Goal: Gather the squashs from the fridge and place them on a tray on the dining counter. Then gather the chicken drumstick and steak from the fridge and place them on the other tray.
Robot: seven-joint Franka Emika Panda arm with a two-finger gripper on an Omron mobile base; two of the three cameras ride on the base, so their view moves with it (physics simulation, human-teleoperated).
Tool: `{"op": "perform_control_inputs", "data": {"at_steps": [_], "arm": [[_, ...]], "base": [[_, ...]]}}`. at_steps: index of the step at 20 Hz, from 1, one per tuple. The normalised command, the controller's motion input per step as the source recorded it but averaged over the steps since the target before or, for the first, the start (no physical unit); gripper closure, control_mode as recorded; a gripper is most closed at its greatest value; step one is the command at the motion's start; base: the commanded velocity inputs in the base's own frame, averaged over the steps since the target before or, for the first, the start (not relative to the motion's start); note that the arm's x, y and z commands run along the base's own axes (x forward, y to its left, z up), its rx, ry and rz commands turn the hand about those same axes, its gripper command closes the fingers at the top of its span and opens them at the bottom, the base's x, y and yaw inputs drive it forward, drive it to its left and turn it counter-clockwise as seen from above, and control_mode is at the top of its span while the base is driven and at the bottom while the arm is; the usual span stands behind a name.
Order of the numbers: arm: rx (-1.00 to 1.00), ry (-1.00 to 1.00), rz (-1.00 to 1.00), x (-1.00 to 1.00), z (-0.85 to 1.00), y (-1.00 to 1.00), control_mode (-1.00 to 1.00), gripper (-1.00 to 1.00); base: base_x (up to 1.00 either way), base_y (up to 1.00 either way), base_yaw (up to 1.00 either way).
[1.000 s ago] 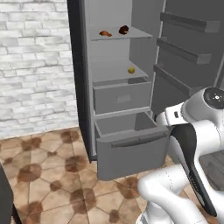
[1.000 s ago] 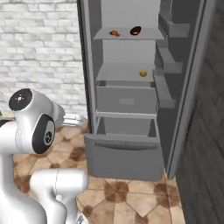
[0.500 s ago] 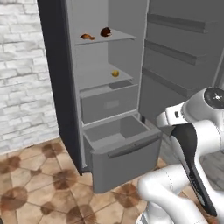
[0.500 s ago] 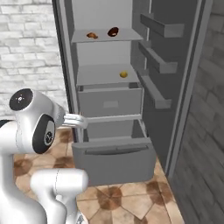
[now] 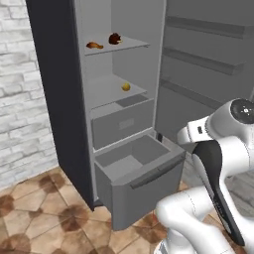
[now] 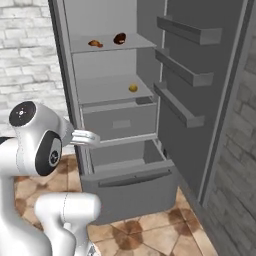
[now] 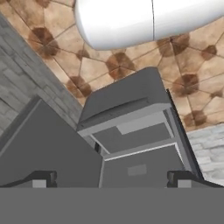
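**Fridge open, nothing picked yet**

Fridge (image 5: 59,74) stands with its door swung wide, bottom drawer (image 5: 139,173) pulled out, looks empty inside. Chicken drumstick (image 5: 94,45) and steak (image 5: 115,38) sit side by side on the top shelf, upper left of the left base view; drumstick left, steak right, close but apart. One small yellow round item (image 5: 126,87) on the second shelf, centre of frame, probably a squash, too small to be sure. Only that one is visible; whether others exist I cannot tell.

Progress judgement: early. Both meats are in the fridge, yellow item too, so no carry looks done for these. Trays and dining counter not in frame, so what is already on them cannot be judged. Left: reach in, grab, take to trays, for every item.

Gripper (image 7: 111,177): finger tips at the bottom corners of the hand view, spread wide, nothing between them. It looks down at the open drawer and tile floor (image 7: 109,65).

View differences: right base view shows the door shelves (image 6: 187,32) at upper right and a stone wall (image 6: 235,150) at right edge; left base view shows white brick wall (image 5: 22,99) at left and the drawer's inside better. Hand view gives the drawer from above, no shelves with food.
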Motion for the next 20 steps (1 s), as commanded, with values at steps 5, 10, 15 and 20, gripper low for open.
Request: {"op": "perform_control_inputs", "data": {"at_steps": [5,10,15,20], "arm": [[0.00,0.00,0.00,0.00,0.00,0.00,1.00,-1.00],[0.00,0.00,0.00,0.00,0.00,0.00,1.00,-1.00],[0.00,0.00,0.00,0.00,0.00,0.00,1.00,-1.00],[0.00,0.00,0.00,0.00,0.00,0.00,1.00,-1.00]], "base": [[0.44,0.24,-0.12],[0.51,0.24,0.01],[0.50,0.06,0.06],[0.50,-0.01,0.09]]}}
